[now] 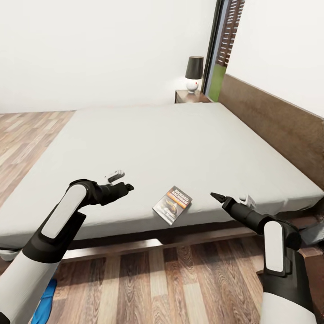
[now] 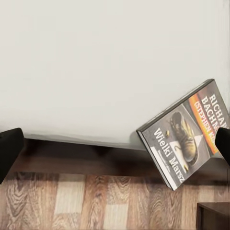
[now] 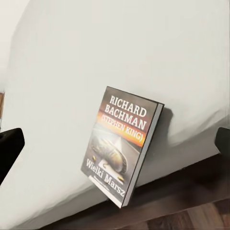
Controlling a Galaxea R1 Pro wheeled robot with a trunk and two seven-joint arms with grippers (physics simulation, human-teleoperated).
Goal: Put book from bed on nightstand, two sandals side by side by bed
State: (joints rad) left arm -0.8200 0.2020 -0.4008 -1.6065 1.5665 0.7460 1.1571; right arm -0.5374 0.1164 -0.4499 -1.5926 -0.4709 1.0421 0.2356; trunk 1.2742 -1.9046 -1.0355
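Small dark-covered paperback book (image 1: 172,204) lies on large pale-mattress wooden-framed bed (image 1: 148,144), at its near edge, between both arms. Low dark wooden nightstand (image 1: 185,96) behind bed, white-based lamp (image 1: 193,73) on it.

Two arms with glossy white shells over black joints and black forearm casings. Left gripper (image 1: 127,187) black, stubby, with a small white-grey block on the wrist. Right gripper (image 1: 217,196) black, tapered to a point, a white block behind it. Black rounded fingertips (image 3: 9,146).
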